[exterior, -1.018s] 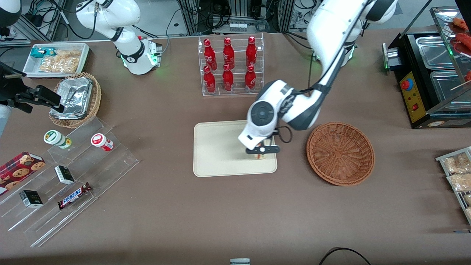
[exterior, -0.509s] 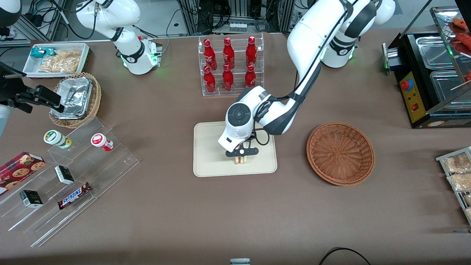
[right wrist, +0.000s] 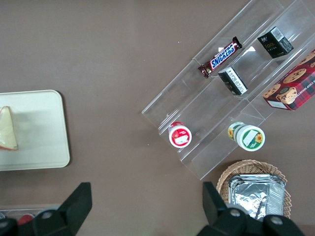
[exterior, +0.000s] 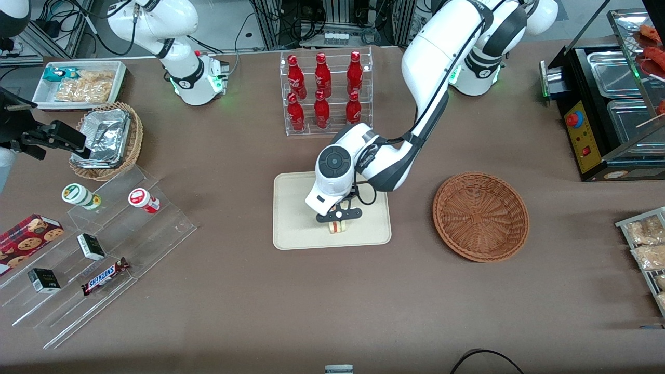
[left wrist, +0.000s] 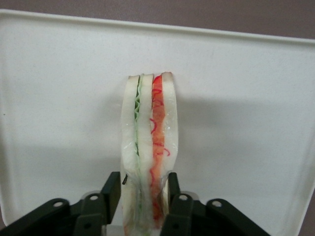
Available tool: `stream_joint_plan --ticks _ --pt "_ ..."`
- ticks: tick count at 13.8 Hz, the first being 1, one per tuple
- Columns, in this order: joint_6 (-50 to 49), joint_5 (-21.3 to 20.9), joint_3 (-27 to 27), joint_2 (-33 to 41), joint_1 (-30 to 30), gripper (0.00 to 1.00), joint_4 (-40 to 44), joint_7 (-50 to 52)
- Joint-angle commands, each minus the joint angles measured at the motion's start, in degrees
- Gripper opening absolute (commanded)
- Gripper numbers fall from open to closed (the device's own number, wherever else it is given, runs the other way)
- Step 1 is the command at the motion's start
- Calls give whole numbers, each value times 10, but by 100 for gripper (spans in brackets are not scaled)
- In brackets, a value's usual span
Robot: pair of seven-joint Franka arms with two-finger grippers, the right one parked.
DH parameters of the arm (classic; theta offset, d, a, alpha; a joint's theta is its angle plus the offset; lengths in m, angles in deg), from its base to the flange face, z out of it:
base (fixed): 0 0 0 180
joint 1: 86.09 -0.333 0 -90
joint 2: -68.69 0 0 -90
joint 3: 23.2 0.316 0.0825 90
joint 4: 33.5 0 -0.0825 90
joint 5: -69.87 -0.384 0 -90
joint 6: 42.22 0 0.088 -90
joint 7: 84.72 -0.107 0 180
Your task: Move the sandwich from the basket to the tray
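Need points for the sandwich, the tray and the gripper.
sandwich [left wrist: 149, 147], left wrist view, on the striped filling edge.
tray [exterior: 293, 208], front view, on its bare floor.
gripper [left wrist: 146, 196], left wrist view, midway between the fingertips, which are letting go of the sandwich on the tray.

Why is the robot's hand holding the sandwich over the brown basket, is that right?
Not quite. The hand is letting go of the sandwich on the cream tray, not the basket. The front view shows the basket empty, toward the working arm's end of the table, and the left wrist view shows the tray right under the sandwich.
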Motion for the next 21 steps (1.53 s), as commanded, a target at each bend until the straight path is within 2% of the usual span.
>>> stream_joint_plan --ticks 1,7,12,15,19,21 --pt "-11 4 7 22 7 100 9 13" --pt "-93 0 15 84 0 100 3 5" --pt "-174 5 77 141 0 100 -35 -71" --pt "-242 7 132 166 0 100 -44 -45" --pt "-240 8 194 206 -1 100 -94 -95" --pt "-243 17 205 227 -37 100 -109 -136"
